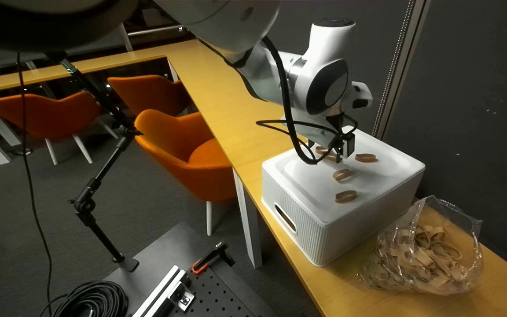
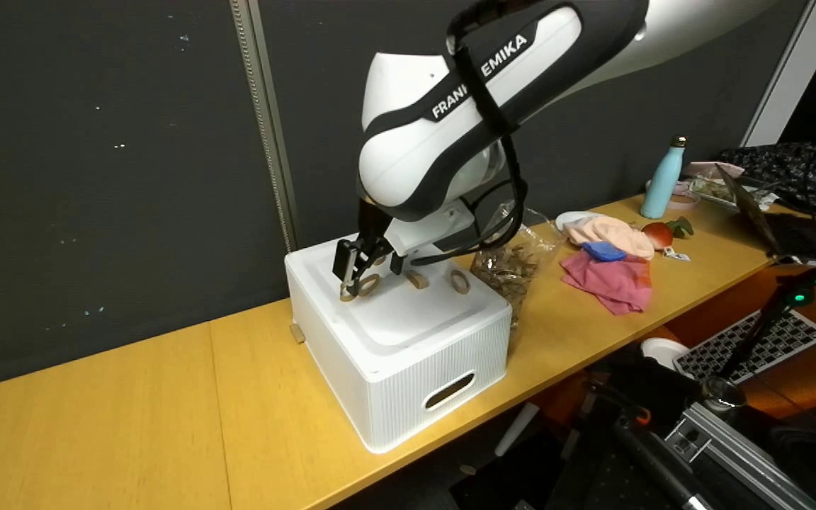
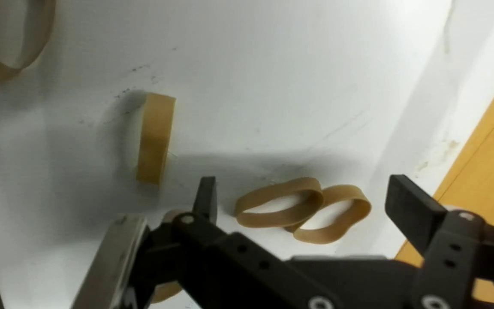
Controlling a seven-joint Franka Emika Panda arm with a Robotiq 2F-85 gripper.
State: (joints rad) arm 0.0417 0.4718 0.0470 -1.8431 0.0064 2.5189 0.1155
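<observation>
Tan and springy-looking, an oval band (image 3: pixel 272 220) and a pinched band (image 3: pixel 322 236) are lying against each other on top of a ribbed white box (image 1: pixel 361 229), and in the wrist view both are showing inside the gap between the black fingers (image 3: pixel 414 210). Those fingers are standing wide apart and are gripping nothing. One finger is flanking the oval band, the other the pinched band, so the pair is taking up most of the gap; the long axis of each loop is running roughly from finger to finger, tipping up a little toward the right of that view. How high the fingertips are hanging over the box is not showing clearly. Just outside the gap, past the finger beside the oval band, a flat-looking band (image 3: pixel 156 139) is lying roughly crosswise to the pair, and a wide loop (image 3: pixel 0 72) is resting farther off toward a corner of that view. A single arm (image 2: pixel 397 161) is hanging over the box, which is resting on the yellow worktop (image 2: pixel 96 425) beside a clear bag (image 1: pixel 475 226) of similar bands (image 1: pixel 438 257).
</observation>
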